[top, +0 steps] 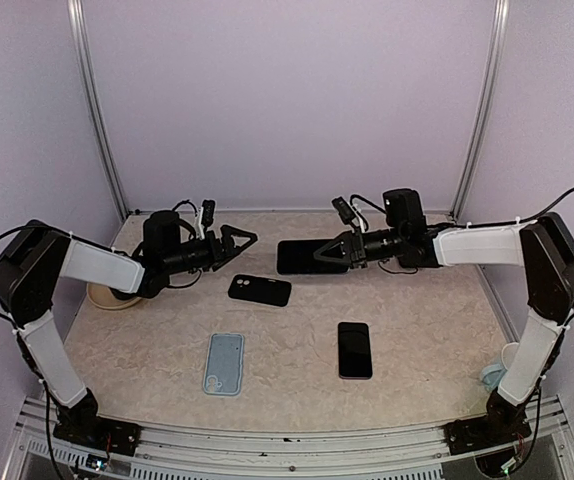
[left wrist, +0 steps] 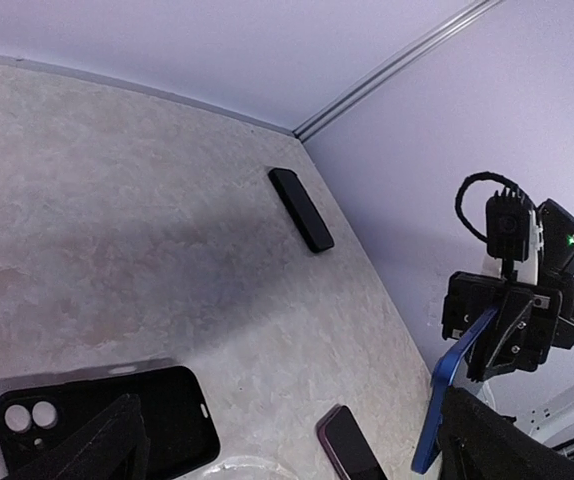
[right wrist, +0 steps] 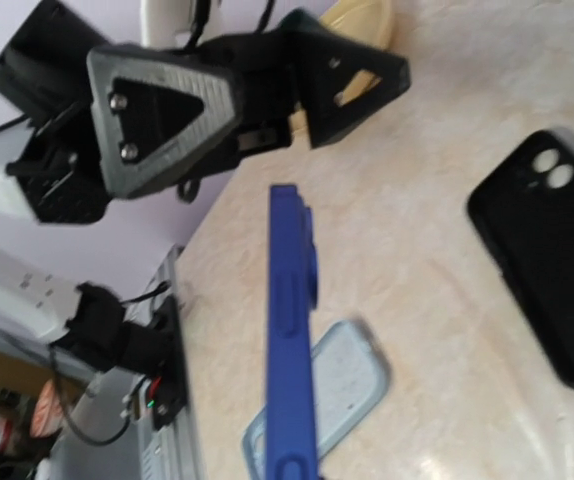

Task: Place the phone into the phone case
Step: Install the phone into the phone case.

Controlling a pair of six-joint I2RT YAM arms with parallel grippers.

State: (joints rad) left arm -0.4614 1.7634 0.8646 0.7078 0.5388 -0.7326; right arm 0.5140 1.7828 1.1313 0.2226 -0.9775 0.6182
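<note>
Left fingers wide apart (nothing between them), right fingers clamped on the blue phone

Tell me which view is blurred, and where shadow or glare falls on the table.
Right wrist view: soft throughout, the blue phone and black case blurred, pale glare on the table low down. Left wrist view: sharp, a broad soft shadow mid-frame. Top view: sharp, evenly lit.

Both arms stretch inward, wrists level, facing each other; left hand spread wide, right hand clamped tight.
</note>
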